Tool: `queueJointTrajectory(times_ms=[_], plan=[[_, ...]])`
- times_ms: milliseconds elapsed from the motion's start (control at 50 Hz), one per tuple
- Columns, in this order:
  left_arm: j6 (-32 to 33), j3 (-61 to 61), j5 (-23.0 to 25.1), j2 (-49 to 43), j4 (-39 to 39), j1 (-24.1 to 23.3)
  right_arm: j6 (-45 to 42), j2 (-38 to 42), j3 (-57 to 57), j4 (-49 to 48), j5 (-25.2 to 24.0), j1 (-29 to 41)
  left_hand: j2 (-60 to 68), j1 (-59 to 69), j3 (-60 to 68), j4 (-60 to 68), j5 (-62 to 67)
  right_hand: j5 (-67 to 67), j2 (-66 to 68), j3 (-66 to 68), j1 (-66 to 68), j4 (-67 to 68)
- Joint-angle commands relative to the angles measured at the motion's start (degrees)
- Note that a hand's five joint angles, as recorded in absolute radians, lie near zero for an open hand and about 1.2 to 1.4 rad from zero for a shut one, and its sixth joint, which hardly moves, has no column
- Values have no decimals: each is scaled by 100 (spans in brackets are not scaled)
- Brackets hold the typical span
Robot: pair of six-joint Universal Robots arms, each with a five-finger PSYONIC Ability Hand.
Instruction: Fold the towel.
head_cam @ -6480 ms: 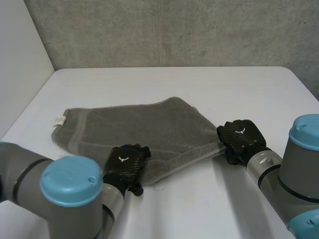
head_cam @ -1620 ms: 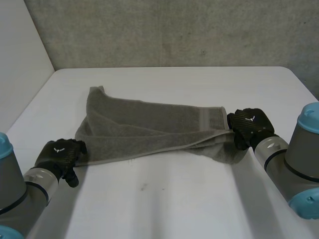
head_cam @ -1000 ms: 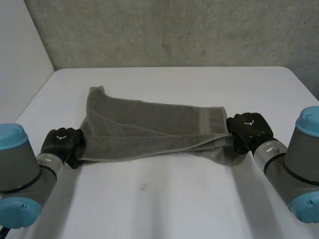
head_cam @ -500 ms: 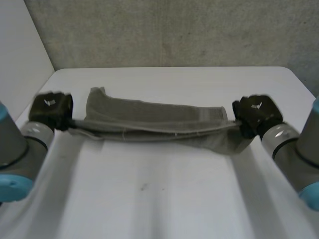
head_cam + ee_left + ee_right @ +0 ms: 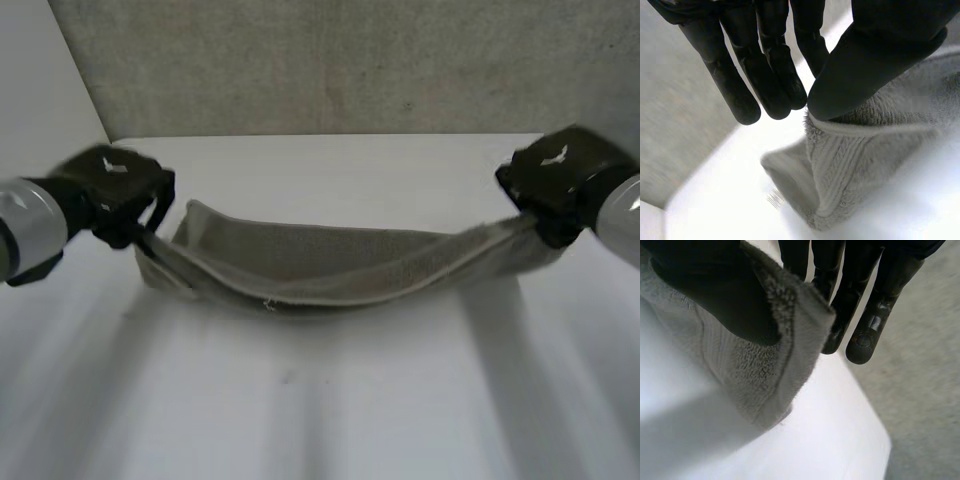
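Note:
A grey towel (image 5: 320, 268) hangs in a long sagging band above the white table (image 5: 330, 400), strung between both hands. My left hand (image 5: 112, 190) is raised at the towel's left end and pinches that end (image 5: 850, 150) between thumb (image 5: 865, 60) and fingers (image 5: 765, 75). At the right end my right hand (image 5: 556, 178) is lifted too; its thumb (image 5: 715, 295) presses the towel's edge (image 5: 790, 340) against the fingers (image 5: 860, 305). The towel's middle droops lowest, near the table's surface.
A rough grey wall (image 5: 330, 65) stands behind the table's far edge. A pale side wall (image 5: 40, 110) runs along the left.
Both hands have risen and moved outward and away from me, lifting the towel off the table. The left hand closed on the towel's left end within the last second.

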Motion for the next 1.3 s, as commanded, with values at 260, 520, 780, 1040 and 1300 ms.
queueJointTrajectory(times_ms=[260,520,780,1040,1300], plan=[[366,2150,-1146,-2353,2045,-129,-51,2476,-2628,-1403,1042,135,1025,1218,1035,1026,1110,1260,1241,1185,2436,1151],[-874,2748,-1146,-1158,4892,-209,616,1185,-2385,-4462,1052,170,1025,1218,1035,1026,1110,1260,1241,1185,2436,1151],[-1629,-360,-557,-964,4136,90,969,833,-28,-4041,375,109,1025,1218,1035,1026,1110,1260,1241,1185,2436,1151],[-2366,-1075,-663,-1237,4154,-840,951,226,-825,-3224,357,337,-4991,-4798,-4981,-4991,-4906,1260,1241,1185,2436,1151],[-3607,-776,-856,-1246,4251,-1527,890,-379,-1082,-2573,304,812,-5365,-5172,-5354,-5364,-5280,1260,1241,1185,2436,1151]])
